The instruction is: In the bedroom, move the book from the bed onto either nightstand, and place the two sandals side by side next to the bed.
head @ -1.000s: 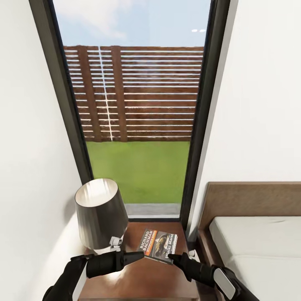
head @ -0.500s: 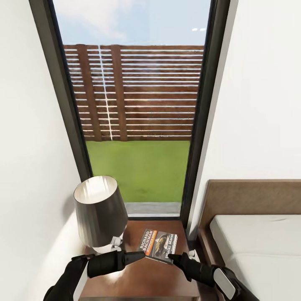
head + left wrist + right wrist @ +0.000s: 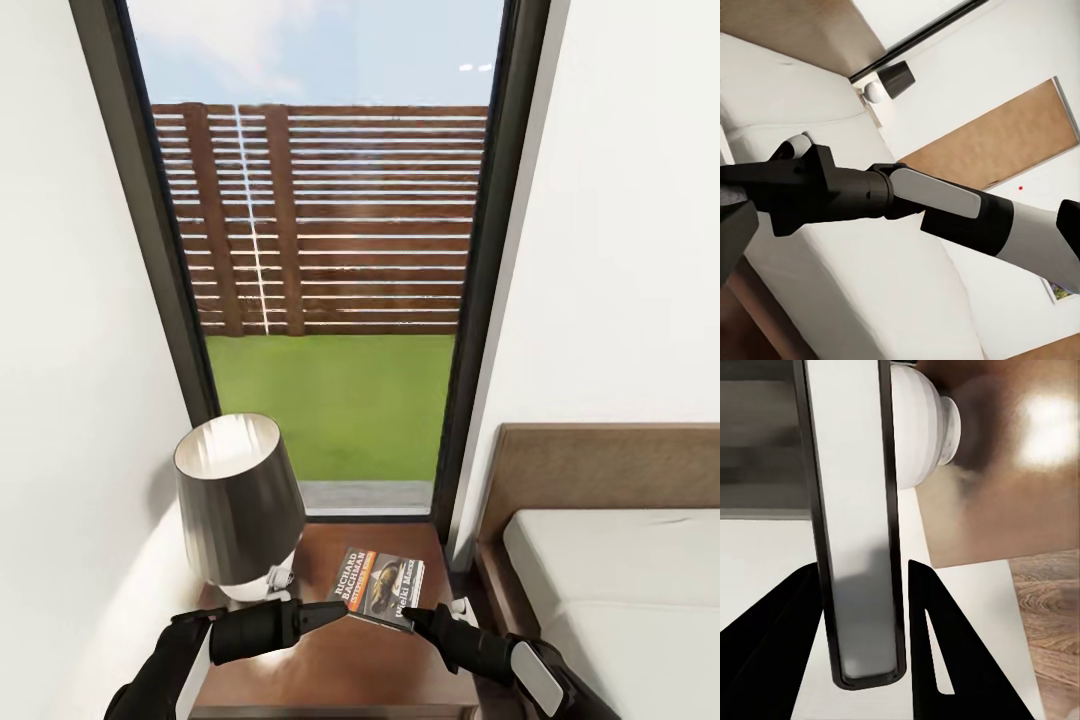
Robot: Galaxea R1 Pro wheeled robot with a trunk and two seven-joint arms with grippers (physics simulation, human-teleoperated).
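The book [image 3: 380,585] is held above the dark reddish nightstand [image 3: 330,660], face up, right of the dark-shaded lamp [image 3: 238,505]. My left gripper [image 3: 335,612] points at the book's near left corner, and I cannot make out how its jaws stand. My right gripper [image 3: 415,618] grips the book's near right corner. In the right wrist view its fingers [image 3: 772,645] stand on either side of the book, holding it. The bed [image 3: 620,580], with its brown headboard [image 3: 600,470], lies to the right. The sandals are out of view.
A tall dark-framed window [image 3: 480,300] rises behind the nightstand, with white walls on both sides. The lamp's white base [image 3: 919,431] stands close to my left arm [image 3: 859,510]. Across the mattress [image 3: 870,285] a second lamp [image 3: 894,79] is in view.
The room in the head picture has slid up slightly, so the camera moved. The book and both grippers hold the same places in the picture.
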